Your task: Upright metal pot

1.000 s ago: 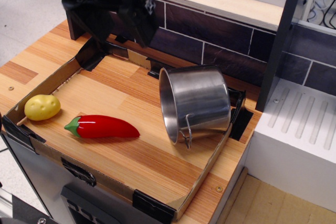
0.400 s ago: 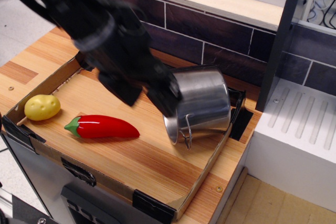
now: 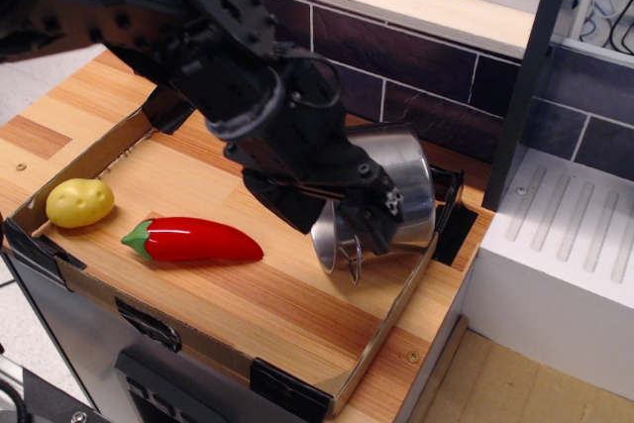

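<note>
- The shiny stainless-steel cylindrical metal pot lies on its side at the right end of the shallow cardboard-edged wooden tray, mouth facing left, a wire loop handle low in front.
- The black robot gripper sits at the pot's rim; its fingers are apart, not clamped on the rim.
- Risk: a thin grip on the slick rim could slip, letting the pot roll.
- The glossy red pepper and yellow potato lie well left, out of the way.
</note>
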Controlling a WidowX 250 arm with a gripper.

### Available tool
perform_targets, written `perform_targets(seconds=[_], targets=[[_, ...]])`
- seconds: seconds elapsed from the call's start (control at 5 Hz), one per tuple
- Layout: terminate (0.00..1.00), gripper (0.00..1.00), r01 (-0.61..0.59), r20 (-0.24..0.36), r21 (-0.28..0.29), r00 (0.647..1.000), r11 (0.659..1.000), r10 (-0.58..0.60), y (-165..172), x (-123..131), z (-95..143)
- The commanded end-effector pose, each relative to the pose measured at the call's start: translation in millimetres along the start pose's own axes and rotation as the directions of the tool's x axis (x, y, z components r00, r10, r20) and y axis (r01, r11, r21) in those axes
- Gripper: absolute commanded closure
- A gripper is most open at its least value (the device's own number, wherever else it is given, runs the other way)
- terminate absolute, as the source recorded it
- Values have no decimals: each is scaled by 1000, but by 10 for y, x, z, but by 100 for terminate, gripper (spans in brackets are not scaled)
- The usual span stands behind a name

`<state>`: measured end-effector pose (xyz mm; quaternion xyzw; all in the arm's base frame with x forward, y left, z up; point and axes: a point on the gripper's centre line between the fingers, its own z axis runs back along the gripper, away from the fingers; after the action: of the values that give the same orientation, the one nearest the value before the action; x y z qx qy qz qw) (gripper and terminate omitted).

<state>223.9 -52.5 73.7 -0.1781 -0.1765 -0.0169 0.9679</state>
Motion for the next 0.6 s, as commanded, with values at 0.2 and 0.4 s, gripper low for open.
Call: perform_targets(seconds=[0.2,0.4], targets=[[0,0,-5,22,91,1000,996,3,15,104,-295],[0,100,2,-2,128,1000,992,-2,-4,101,-309]])
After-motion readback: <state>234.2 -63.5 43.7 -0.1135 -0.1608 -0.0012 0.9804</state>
